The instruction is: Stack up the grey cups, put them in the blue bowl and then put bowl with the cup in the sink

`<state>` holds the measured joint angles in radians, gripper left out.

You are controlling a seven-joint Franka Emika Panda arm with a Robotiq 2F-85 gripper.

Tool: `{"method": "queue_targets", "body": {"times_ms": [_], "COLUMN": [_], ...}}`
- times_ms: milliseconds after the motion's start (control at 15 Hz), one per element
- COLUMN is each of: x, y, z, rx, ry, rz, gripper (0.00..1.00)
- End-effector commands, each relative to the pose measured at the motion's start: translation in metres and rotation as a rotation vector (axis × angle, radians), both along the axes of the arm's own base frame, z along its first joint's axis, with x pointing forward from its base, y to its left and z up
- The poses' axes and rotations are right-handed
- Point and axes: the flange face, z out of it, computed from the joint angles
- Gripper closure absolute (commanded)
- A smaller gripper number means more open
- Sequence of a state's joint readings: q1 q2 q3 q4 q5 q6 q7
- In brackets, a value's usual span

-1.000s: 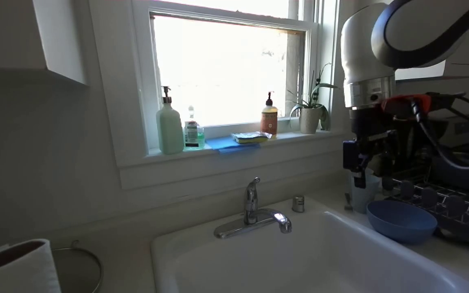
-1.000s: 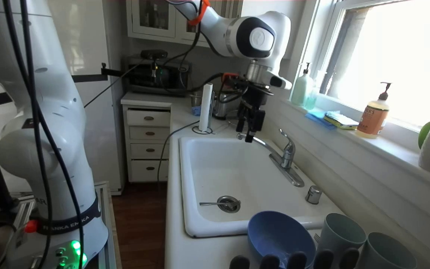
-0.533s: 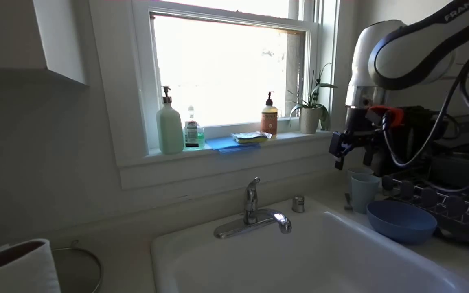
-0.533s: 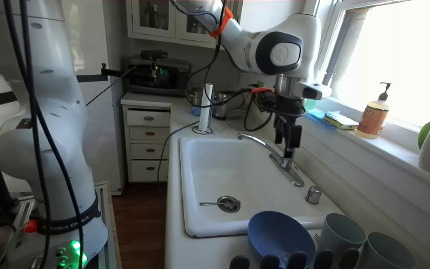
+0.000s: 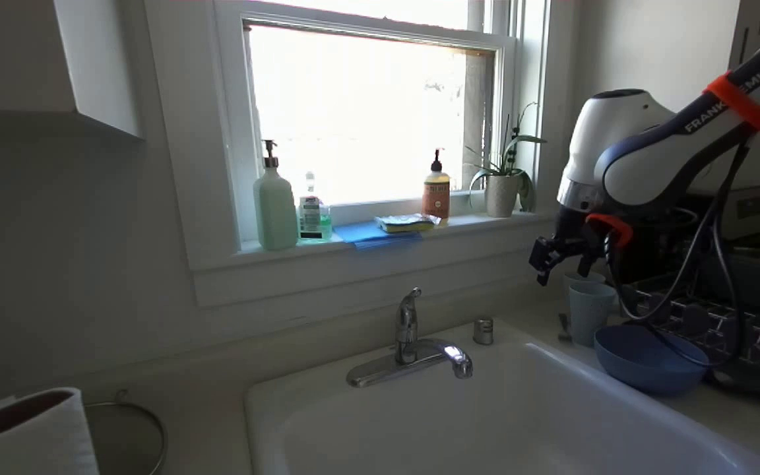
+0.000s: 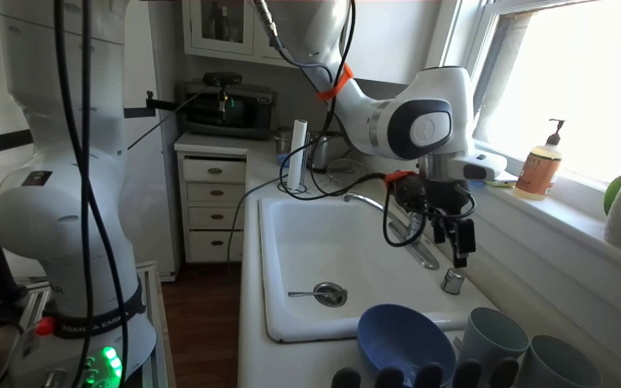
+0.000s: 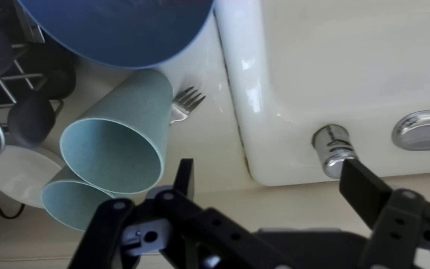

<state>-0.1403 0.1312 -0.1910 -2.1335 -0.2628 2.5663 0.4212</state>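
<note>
Gripper [image 7: 269,172] is wide apart, so best line up slow w/ grey cup [image 7: 123,129] mid-left of wrist view b4 pinching.

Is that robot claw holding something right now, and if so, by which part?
Nothing is held: the gripper is open, its jaws wide apart with nothing gripped between them.

a lane of bare bench [image 7: 215,157] runs between two grey cups [image 7: 121,134] and the sink [image 7: 248,56], a fork [image 7: 182,106] jutting into it; the blue bowl [image 7: 125,33] pinches one end. a dish rack [image 5: 693,321] blocks the cups' side away from the sink, while a chrome cap [image 7: 333,149] and faucet [image 5: 406,333] rise along the sink's back edge.
</note>
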Motion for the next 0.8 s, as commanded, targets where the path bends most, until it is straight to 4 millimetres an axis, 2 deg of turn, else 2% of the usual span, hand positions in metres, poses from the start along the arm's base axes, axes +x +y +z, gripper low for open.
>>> {"method": "queue_targets", "body": {"times_ms": [0,267,733], "x": [0.0,-0.003,0.006], "y": [-0.038,-0.064,-0.077], "z": [-0.014,-0.028,-0.042], "rx": [-0.015,0.006,0.038], "ry": [-0.011,-0.009,-0.044], "rz": [-0.174,-0.318,-0.393], "gripper": [0.0,0.0,0.0]}}
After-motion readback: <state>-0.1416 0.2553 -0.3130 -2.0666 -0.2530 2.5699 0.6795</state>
